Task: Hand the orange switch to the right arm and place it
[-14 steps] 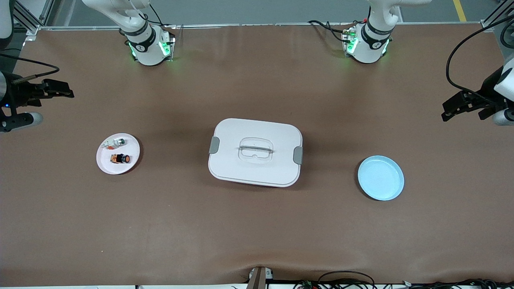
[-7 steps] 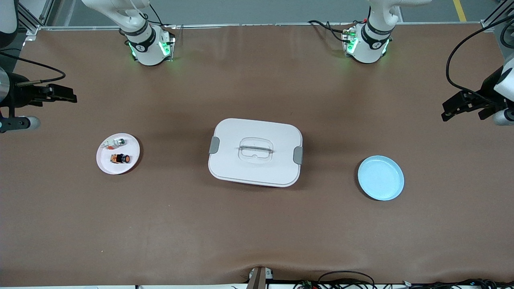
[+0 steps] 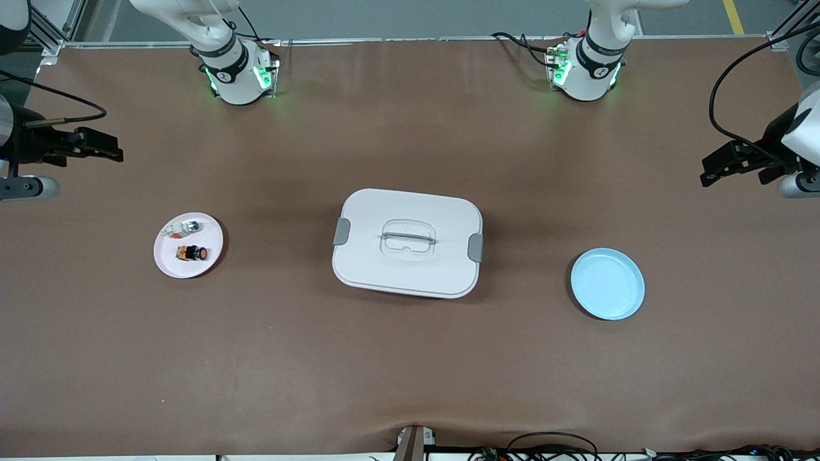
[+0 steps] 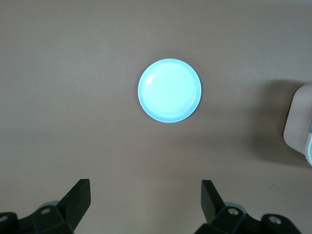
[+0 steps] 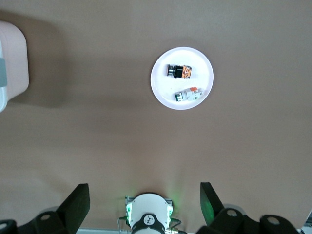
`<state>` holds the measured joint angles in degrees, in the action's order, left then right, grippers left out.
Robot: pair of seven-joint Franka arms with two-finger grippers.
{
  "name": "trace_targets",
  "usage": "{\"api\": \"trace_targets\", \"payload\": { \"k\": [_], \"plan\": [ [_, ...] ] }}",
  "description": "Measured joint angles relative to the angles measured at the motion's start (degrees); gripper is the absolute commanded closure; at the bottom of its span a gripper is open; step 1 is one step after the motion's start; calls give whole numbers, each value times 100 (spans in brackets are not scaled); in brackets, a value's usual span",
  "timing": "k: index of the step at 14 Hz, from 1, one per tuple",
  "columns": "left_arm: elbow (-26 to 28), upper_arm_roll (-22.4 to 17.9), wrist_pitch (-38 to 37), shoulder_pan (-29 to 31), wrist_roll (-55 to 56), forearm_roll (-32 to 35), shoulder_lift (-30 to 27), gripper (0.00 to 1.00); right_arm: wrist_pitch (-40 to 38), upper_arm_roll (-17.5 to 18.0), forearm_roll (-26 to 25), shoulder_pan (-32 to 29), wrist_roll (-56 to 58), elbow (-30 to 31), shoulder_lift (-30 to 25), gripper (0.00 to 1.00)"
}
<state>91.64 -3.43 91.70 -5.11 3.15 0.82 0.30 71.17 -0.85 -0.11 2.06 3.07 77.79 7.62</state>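
- Opening step, nothing grasped: orange switch (image 3: 192, 253) lies on white plate (image 3: 168, 263), at 9 o'clock from the lidded box (image 3: 407, 243).
- Right gripper (image 3: 102, 145) hangs spread at plate's 10 o'clock; left gripper (image 3: 721, 168) waits spread over the tabletop (image 3: 410, 371), at 1 o'clock from the blue plate (image 3: 607, 283).
- Next, likely: a descent onto the switch.

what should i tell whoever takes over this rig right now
Left gripper: open, empty, up over the left arm's end of the table.
Right gripper: open, empty, up over the right arm's end.
Orange switch: lying on the white plate toward the right arm's end, beside a small silver part.
Blue plate toward the left arm's end has nothing on it; white lidded box sits between the plates.
Done: nothing. Left: pick up the switch, hand over, place.
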Motion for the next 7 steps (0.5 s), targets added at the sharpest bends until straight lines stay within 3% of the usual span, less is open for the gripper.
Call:
{"api": "trace_targets", "payload": {
  "k": [4, 7],
  "plan": [
    [1, 3, -96, -4, -226, 0, 1, 0, 456, -3, 0, 0, -71, 727, -592, 0],
    [1, 2, -99, -4, -254, 0, 1, 0, 530, -5, 0, 0, -239, 883, -774, 0]
  ]
}}
